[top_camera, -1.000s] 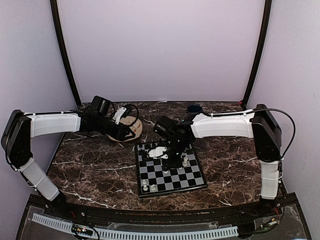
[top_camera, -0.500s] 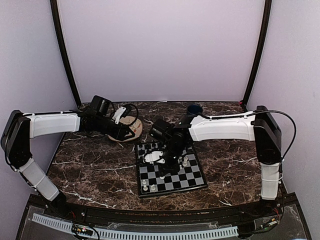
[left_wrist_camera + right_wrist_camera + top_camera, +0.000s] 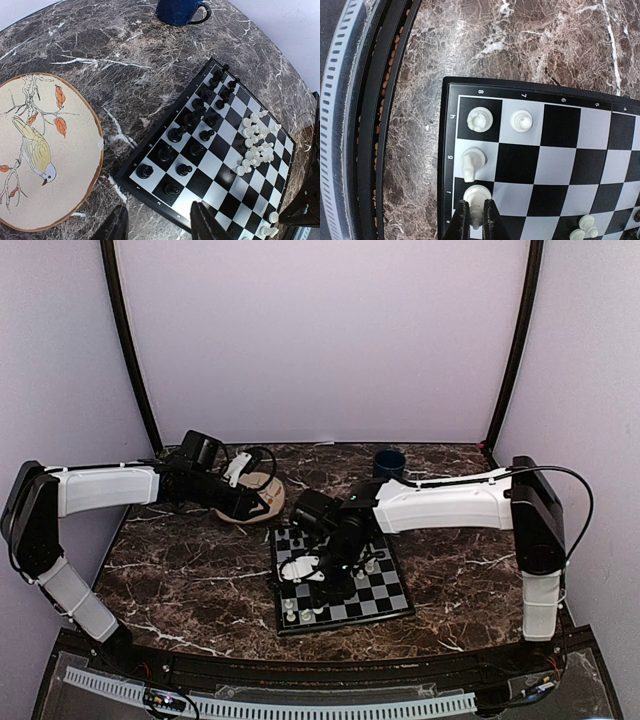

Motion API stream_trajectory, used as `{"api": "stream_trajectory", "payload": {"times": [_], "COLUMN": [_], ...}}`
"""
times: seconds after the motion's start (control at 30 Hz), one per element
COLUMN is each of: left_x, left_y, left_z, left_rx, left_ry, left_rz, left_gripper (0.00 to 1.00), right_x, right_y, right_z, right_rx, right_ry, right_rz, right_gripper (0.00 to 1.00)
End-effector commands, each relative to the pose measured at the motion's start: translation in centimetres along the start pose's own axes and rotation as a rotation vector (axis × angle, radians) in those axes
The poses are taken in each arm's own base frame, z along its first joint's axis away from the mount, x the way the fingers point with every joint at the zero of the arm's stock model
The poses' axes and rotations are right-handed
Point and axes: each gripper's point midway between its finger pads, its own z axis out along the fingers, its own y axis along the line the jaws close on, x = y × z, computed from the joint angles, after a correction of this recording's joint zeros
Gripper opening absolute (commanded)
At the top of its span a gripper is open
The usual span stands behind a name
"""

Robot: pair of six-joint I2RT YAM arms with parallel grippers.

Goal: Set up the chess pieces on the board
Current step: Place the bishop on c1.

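My right gripper (image 3: 475, 201) is shut on a cream-white chess piece (image 3: 477, 191) over a dark square in the board's (image 3: 446, 150) edge row, next to a white knight (image 3: 472, 164), a rook (image 3: 480, 120) and a pawn (image 3: 522, 120). In the top view it (image 3: 325, 588) hangs low over the near left of the board (image 3: 385, 590). Black pieces (image 3: 200, 115) stand in two rows, and white ones (image 3: 255, 145) are bunched mid-board. My left gripper (image 3: 160, 207) is open and empty, above the table between plate and board rim (image 3: 152, 201).
A round beige plate (image 3: 45, 155) painted with a bird lies left of the board, partly under my left gripper (image 3: 262, 505). A blue cup (image 3: 389, 460) stands at the back. The table's front rail (image 3: 370, 125) runs close to the board's near edge.
My right gripper has swung from mid-board toward the near left corner and come lower, its jaws closing on a chess piece. The left arm has stayed still.
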Motion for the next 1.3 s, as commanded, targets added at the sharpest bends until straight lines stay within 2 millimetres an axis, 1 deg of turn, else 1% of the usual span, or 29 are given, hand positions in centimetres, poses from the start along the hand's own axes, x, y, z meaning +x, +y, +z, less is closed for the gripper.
{"api": "stream_trajectory", "payload": {"times": [0.0,0.3,0.6,0.67,0.77,0.83,1.27], "left_x": [-2.0,-1.8,-1.9,-1.9,-1.9,-1.9,-1.8], "left_y": [-0.4,-0.4,-0.4,-0.4,-0.4,-0.4,-0.3], "left_z": [-1.7,-1.6,-1.6,-1.6,-1.6,-1.6,-1.5], "left_rx": [-0.007,-0.008,-0.007,-0.007,-0.006,-0.007,-0.007], "left_ry": [-0.052,-0.048,-0.049,-0.049,-0.049,-0.049,-0.045], "left_rz": [0.018,0.016,0.016,0.015,0.016,0.015,0.015], "left_gripper": [0.45,0.45,0.45,0.45,0.45,0.45,0.45], "right_x": [0.2,0.7,0.9,1.0,0.9,0.8,0.8], "right_y": [0.7,0.7,0.6,0.5,0.3,0.3,0.4], "right_z": [0.0,0.6,1.0,1.1,1.1,1.0,0.8], "right_rx": [-0.015,-0.013,-0.008,-0.004,0.001,0.006,0.005], "right_ry": [0.003,0.019,0.022,0.025,0.023,0.018,0.015], "right_rz": [-0.013,-0.014,-0.009,-0.009,-0.006,-0.005,-0.003], "right_gripper": [0.03,0.03,0.06,0.08,0.18,0.22,0.28]}}
